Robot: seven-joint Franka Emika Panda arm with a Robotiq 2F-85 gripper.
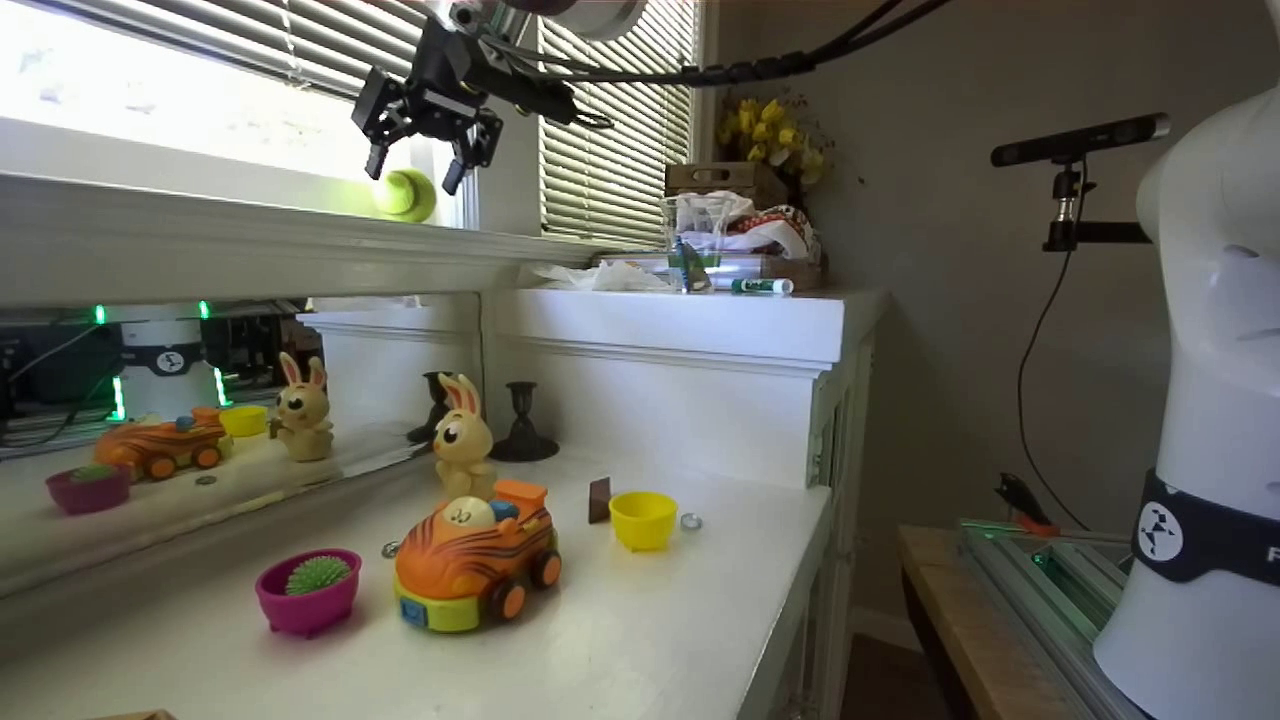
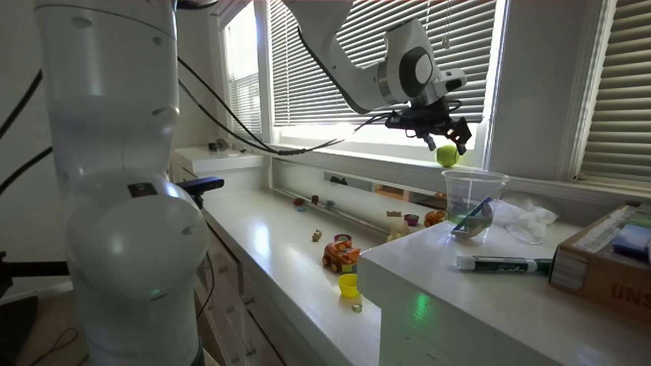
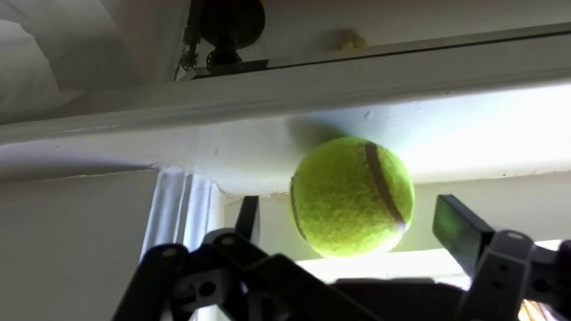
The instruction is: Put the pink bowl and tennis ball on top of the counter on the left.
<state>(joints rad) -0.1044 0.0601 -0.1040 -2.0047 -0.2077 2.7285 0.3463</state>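
Tennis ball on window ledge, ledge carrying it. Round, no long axis; one seam runs 1 to 4 o'clock, wrist view. In an exterior view: gripper at its 12, fingers spread wide, holding nothing, probably to straddle it; pink bowl on counter, 9 o'clock of orange car.

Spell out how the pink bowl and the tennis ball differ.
The pink bowl is smooth and open-topped; the tennis ball is fuzzy, with dark seams. The bowl is magenta, the ball yellow-green. The bowl sits on the counter with a spiky green object inside; the ball rests higher, on the window ledge, near the open gripper. Both look round, and neither is gripped.
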